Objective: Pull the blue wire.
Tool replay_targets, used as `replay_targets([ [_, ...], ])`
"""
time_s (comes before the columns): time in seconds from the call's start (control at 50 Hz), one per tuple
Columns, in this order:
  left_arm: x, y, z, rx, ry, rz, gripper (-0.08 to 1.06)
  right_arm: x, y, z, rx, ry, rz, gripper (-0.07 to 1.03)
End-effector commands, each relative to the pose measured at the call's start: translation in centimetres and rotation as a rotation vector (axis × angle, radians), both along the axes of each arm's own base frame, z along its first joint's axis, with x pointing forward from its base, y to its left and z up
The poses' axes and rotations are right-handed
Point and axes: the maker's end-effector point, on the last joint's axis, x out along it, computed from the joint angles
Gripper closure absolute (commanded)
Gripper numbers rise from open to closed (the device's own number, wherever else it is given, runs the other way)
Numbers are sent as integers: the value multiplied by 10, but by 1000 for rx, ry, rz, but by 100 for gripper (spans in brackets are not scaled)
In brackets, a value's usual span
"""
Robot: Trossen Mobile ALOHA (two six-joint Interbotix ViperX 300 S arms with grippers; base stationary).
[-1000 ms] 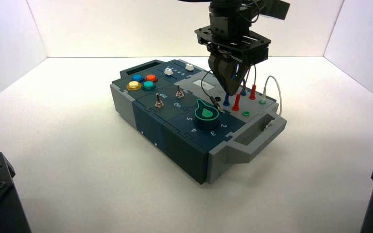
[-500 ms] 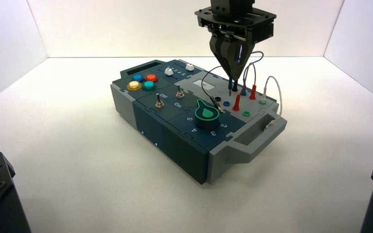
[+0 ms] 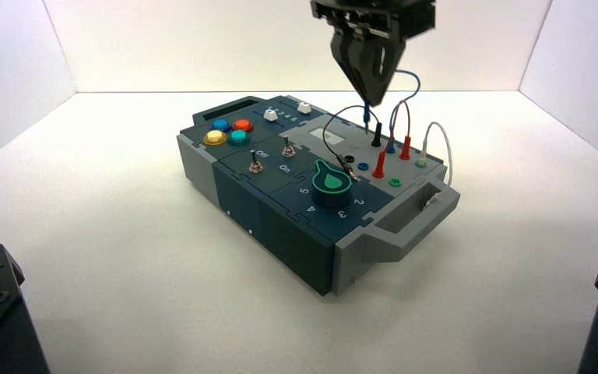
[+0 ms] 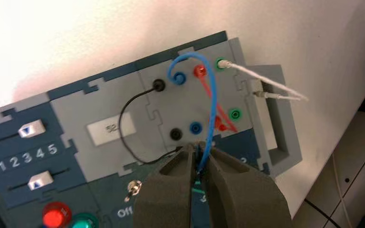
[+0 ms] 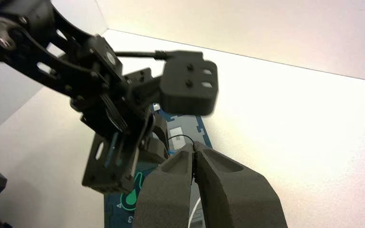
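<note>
My left gripper (image 3: pixel 367 100) hangs above the box's grey socket panel (image 3: pixel 342 142), shut on the blue wire (image 4: pixel 211 102). One blue plug (image 3: pixel 367 118) dangles free just under the fingertips, clear of the box. The wire arches up and over to its other plug (image 4: pixel 178 77), which still sits in the far blue socket. The near blue socket (image 4: pixel 196 127) stands empty. In the left wrist view the wire runs straight down between the left gripper's (image 4: pixel 197 151) pads. My right gripper (image 5: pixel 196 151) shows only in its own view, shut on nothing, off to the side of the box.
On the same panel are a red wire with two red plugs (image 3: pixel 378 165), a black wire (image 4: pixel 126 137), green sockets (image 4: pixel 236 114) and a white wire (image 3: pixel 445 148) near the handle. A green knob (image 3: pixel 330 183), two toggle switches (image 3: pixel 255 163), coloured buttons (image 3: pixel 229 131) and two sliders (image 4: pixel 31 129) fill the rest.
The left gripper has risen straight up from the panel, drawing the near blue plug out of its socket and lifting it just above the box. The far plug stays seated.
</note>
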Motion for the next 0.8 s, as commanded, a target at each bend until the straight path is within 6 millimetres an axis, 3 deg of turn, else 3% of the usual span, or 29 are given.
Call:
replay_targets([
  [0.02, 11, 8, 23, -44, -41, 27, 101, 3, 1, 6, 12, -13, -6, 98],
  [0.26, 17, 17, 32, -67, -64, 52, 93, 2, 1, 4, 16, -5, -6, 98],
  [0.4, 16, 21, 35, -71, -67, 64, 55, 2, 2, 3, 20, 4, -4, 98],
  [0.52, 15, 26, 37, -66, -74, 71, 31, 2, 2, 3, 21, 6, -4, 98],
  [0.8, 9, 33, 50, -88, -86, 88, 30, 2, 2, 2, 21, 9, -4, 98],
])
